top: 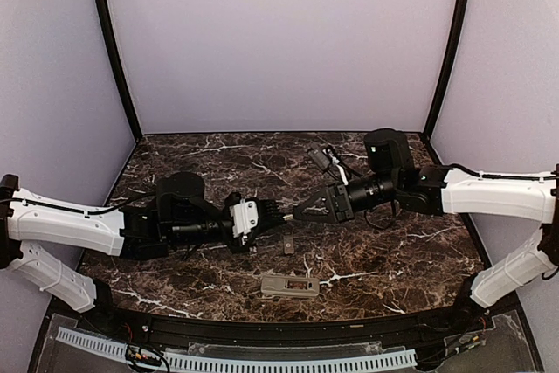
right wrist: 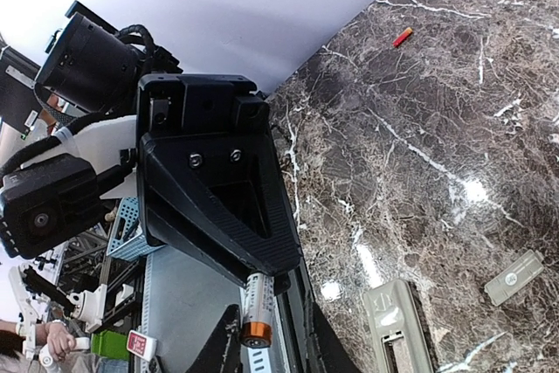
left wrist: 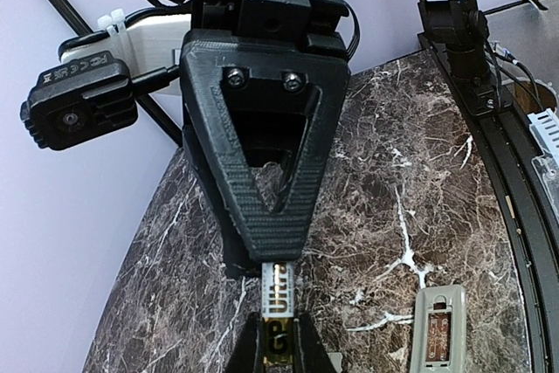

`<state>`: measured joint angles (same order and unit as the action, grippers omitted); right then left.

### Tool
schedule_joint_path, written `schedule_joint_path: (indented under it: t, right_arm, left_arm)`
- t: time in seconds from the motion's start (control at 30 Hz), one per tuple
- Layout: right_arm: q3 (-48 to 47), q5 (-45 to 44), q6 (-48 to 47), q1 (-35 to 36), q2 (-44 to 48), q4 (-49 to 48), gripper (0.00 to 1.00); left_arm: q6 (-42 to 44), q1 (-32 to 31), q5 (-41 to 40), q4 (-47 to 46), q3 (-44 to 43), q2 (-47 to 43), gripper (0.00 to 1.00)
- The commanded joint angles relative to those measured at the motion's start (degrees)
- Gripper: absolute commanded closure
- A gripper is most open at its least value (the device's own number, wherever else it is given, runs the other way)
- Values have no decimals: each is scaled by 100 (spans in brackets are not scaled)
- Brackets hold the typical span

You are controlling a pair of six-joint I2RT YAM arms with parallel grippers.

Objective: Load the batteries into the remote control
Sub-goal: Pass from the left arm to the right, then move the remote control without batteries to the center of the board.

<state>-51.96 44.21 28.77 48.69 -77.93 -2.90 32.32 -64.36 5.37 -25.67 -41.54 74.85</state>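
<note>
My left gripper (top: 273, 214) and right gripper (top: 297, 212) meet tip to tip above the middle of the table. A white and gold battery (left wrist: 278, 294) sits between them. In the left wrist view my left gripper (left wrist: 278, 338) is shut on its gold end. In the right wrist view the battery (right wrist: 258, 303) lies between the fingers of my right gripper (right wrist: 266, 347), against one finger, with a gap to the other. The light grey remote control (top: 290, 286) lies face down near the front edge, with its compartment open. A reddish battery (left wrist: 437, 331) sits inside it.
The small grey battery cover (top: 288, 244) lies on the marble between the grippers and the remote; it also shows in the right wrist view (right wrist: 514, 277). A small red piece (right wrist: 402, 37) lies far off on the table. White ribbed trays line the front edge (top: 262, 360).
</note>
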Motion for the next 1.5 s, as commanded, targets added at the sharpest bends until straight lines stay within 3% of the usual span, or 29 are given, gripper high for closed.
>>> schedule_joint_path:
  t: [0.0, 0.23, 0.33, 0.43, 0.47, 0.53, 0.6, 0.63, 0.83, 1.0, 1.27, 1.47]
  right_arm:
    - [-214, 166, -100, -17, -111, 40, 78]
    - [-284, 346, -116, -17, -225, 127, 85]
    - [-280, 365, -148, -17, -191, 154, 99]
    - [-310, 245, -183, -17, -185, 353, 100]
    - [-342, 163, -221, -24, -208, 536, 100]
    - [-410, -52, -313, -45, -250, 893, 100]
    - [-392, -203, -361, -89, -264, 1163, 100]
    - [-336, -278, -349, -129, -247, 1261, 100]
    - [194, -660, -213, -462, -214, 1590, 100]
    - [533, -880, -208, -543, -277, 1524, 100]
    - [715, -931, -314, -558, -272, 1401, 100]
    - [840, -1009, -337, -620, -150, 1441, 100]
  left_arm:
    - [49, 2, 71, 19, -162, 13, 100]
    - [72, 2, 47, 58, -205, 26, 100]
    - [69, 7, 31, 79, -197, 21, 100]
    - [44, 7, -29, 223, -228, 37, 96]
    - [-33, 10, -104, 288, -281, 73, 72]
    - [-153, 11, -139, 678, -427, 176, 35]
    - [-265, 15, -54, 1260, -576, 278, 22]
    - [-302, 18, 4, 1658, -606, 307, 20]
    - [-588, 12, 710, 2850, -672, 609, 16]
    - [-595, 7, 887, 3806, -1126, 1502, 16]
    - [-579, 0, 738, 3608, -1507, 2448, 16]
    - [-583, 2, 603, 3829, -1723, 2924, 26]
